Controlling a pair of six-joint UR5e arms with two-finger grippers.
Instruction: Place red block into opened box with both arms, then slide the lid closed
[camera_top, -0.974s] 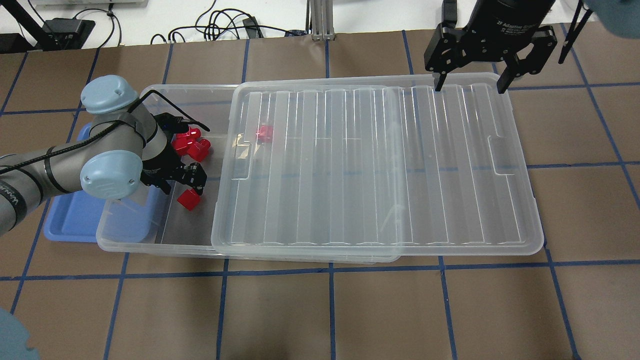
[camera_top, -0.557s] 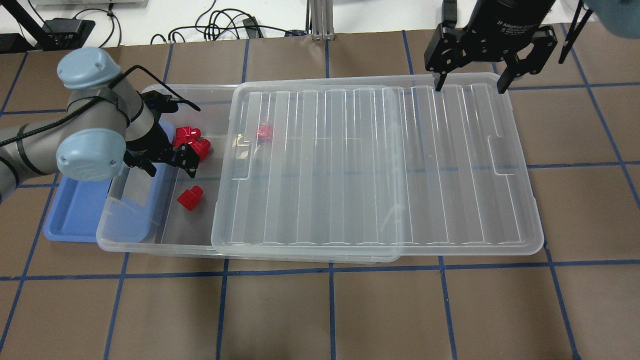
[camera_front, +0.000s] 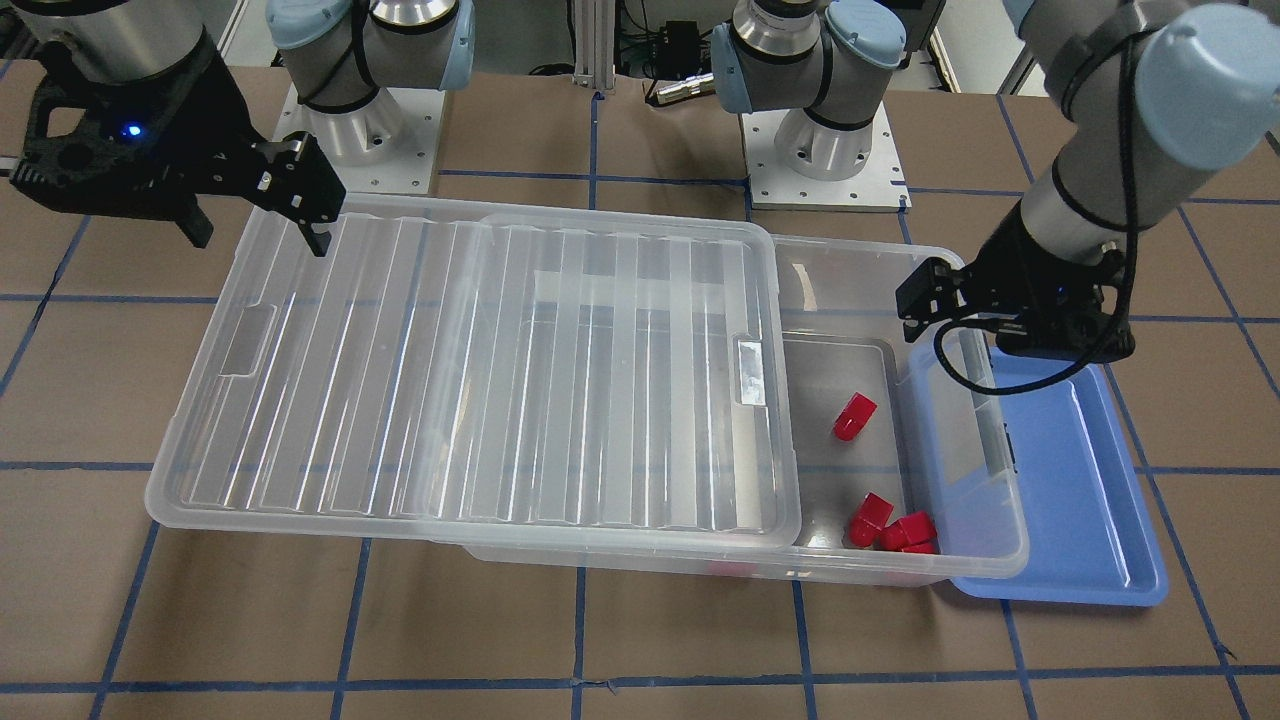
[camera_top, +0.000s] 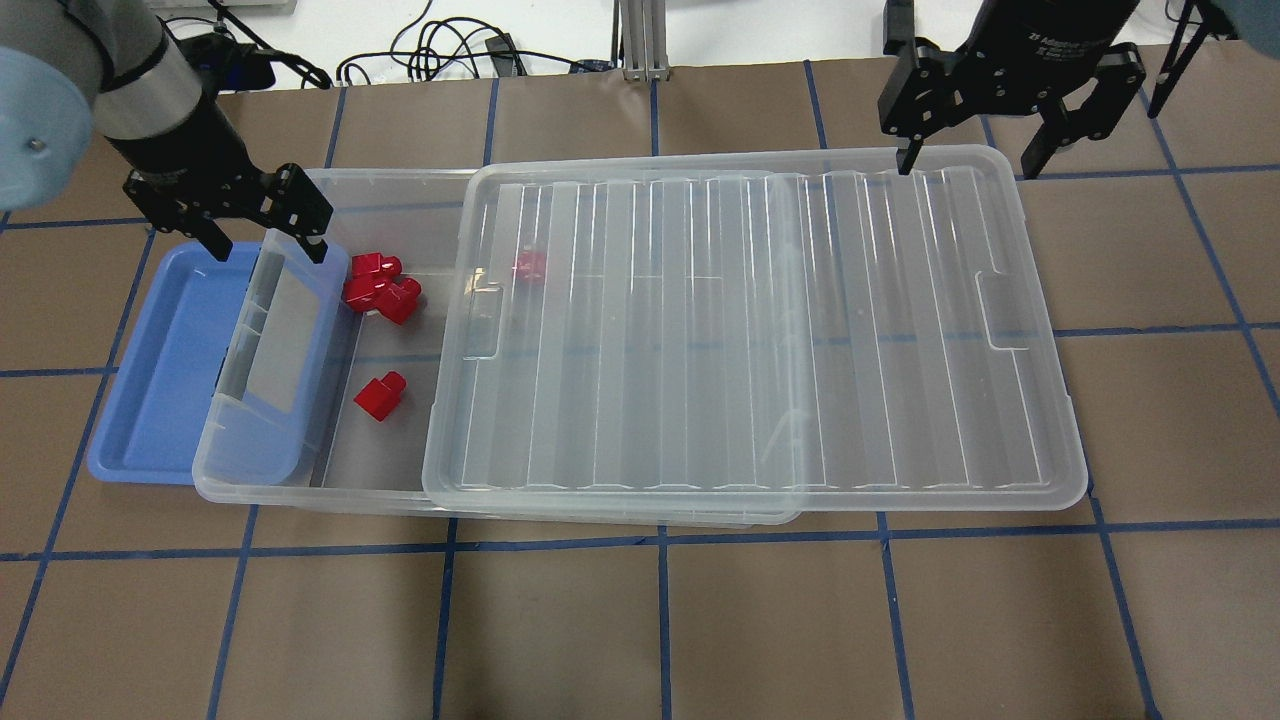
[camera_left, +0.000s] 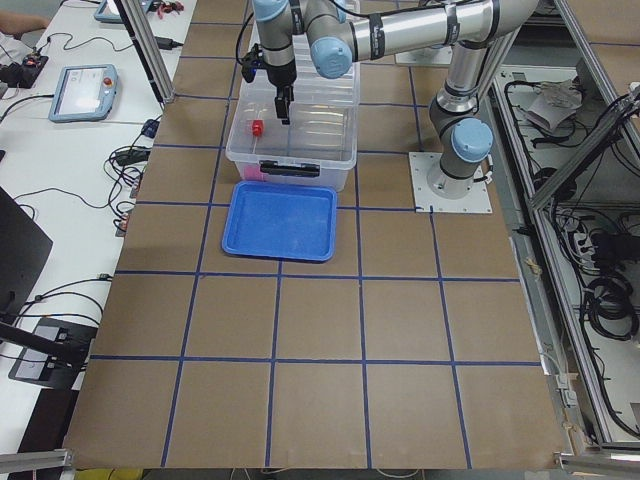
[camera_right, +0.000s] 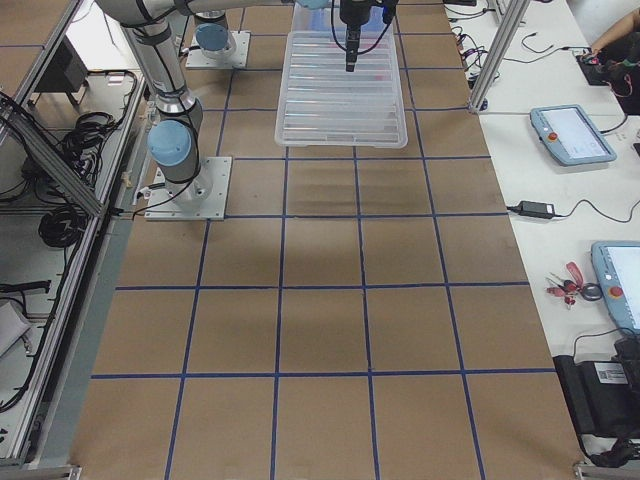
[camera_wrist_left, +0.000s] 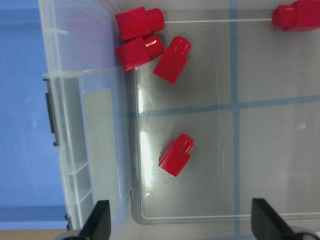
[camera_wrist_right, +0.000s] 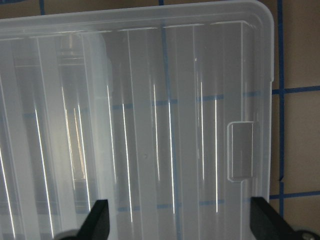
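Left claw (camera_top: 263, 243): wide open, empty. It hangs over the short end of the box (camera_top: 300, 497), at the back corner, above the seam with the blue tray (camera_top: 150, 400). My wrist view shows both fingertips (camera_wrist_left: 100, 222) spread with nothing between them.

Below and a little further in: the red block (camera_top: 381, 396) lies alone on the box floor, on its side, apart from the walls. Judged as placed. A cluster of three red pieces (camera_top: 380, 288) sits against the back wall, touching one another. One more red piece (camera_top: 528, 266) shows through the edge of the lid.

Lid (camera_top: 750, 340): rests flat on the box rim, shifted toward my right so the left end stays uncovered; that gap is the drop opening. Its right end overhangs the box.

Far end: right claw (camera_top: 968, 160), also wide and empty, stands above the lid's back right corner. I judge it is there to catch the raised rim and push the lid leftward. Closing not yet done.
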